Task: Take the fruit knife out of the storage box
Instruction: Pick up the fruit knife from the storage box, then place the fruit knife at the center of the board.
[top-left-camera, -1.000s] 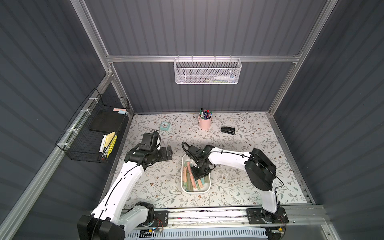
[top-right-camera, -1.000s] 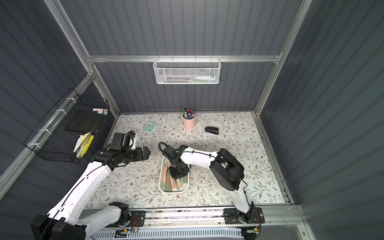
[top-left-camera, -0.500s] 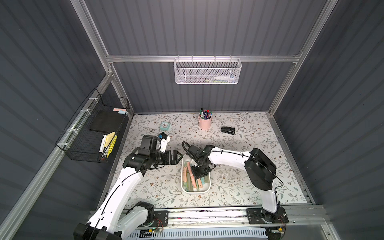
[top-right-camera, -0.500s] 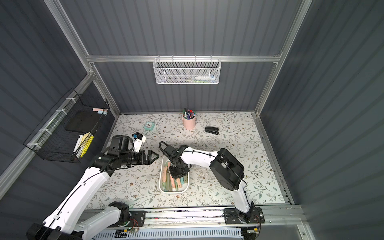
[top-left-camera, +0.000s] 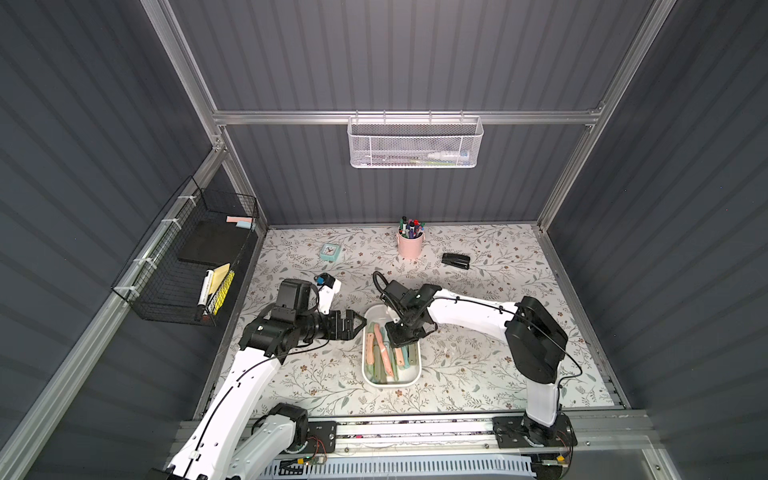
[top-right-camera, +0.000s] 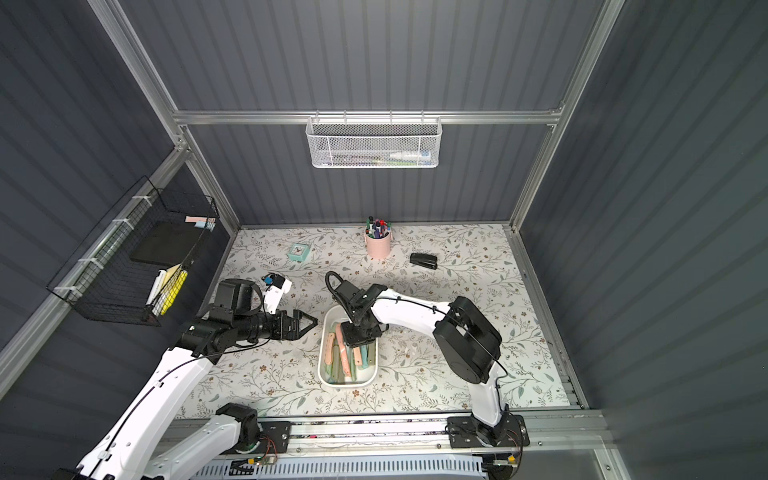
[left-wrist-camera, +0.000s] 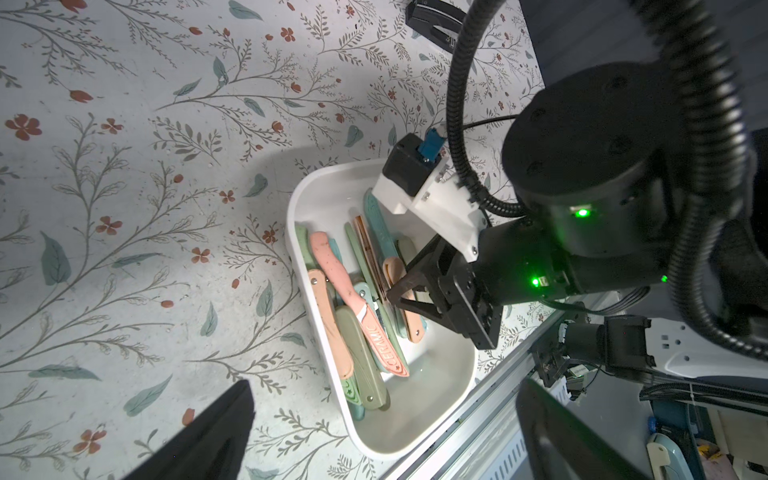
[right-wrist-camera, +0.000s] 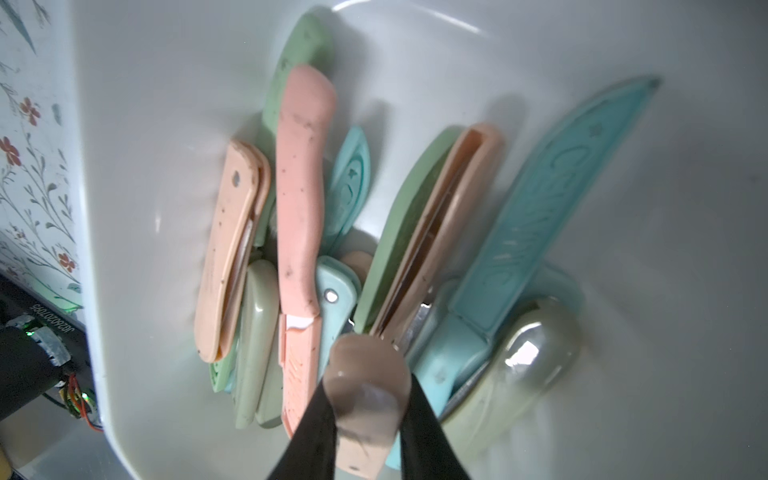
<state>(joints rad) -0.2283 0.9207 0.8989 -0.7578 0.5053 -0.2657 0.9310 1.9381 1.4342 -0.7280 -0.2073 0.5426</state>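
Observation:
The white storage box (top-left-camera: 390, 385) (top-right-camera: 347, 384) sits near the table's front and holds several fruit knives in pink, peach, green and teal. My right gripper (top-left-camera: 399, 334) (top-right-camera: 360, 334) (left-wrist-camera: 392, 296) reaches down into the box. In the right wrist view the right gripper (right-wrist-camera: 365, 390) is shut on a peach folding fruit knife (right-wrist-camera: 361, 440) among the pile, still inside the box wall (right-wrist-camera: 124, 208). My left gripper (top-left-camera: 357, 322) (top-right-camera: 311, 322) hovers open and empty just left of the box rim (left-wrist-camera: 291, 249). A pink knife marked CERAMIC (left-wrist-camera: 374, 332) lies beside the held one.
A pink pen cup (top-left-camera: 410, 245), a black stapler (top-left-camera: 456, 261) and a small teal clock (top-left-camera: 331, 252) stand at the back. A black wire basket (top-left-camera: 195, 266) hangs on the left wall and a white mesh basket (top-left-camera: 415, 143) on the back wall. The metal rail (top-left-camera: 415, 428) borders the front.
My left arm has swung right, bringing its open gripper up to the box's left rim. My right gripper has stayed in the box and closed tighter on the peach knife.

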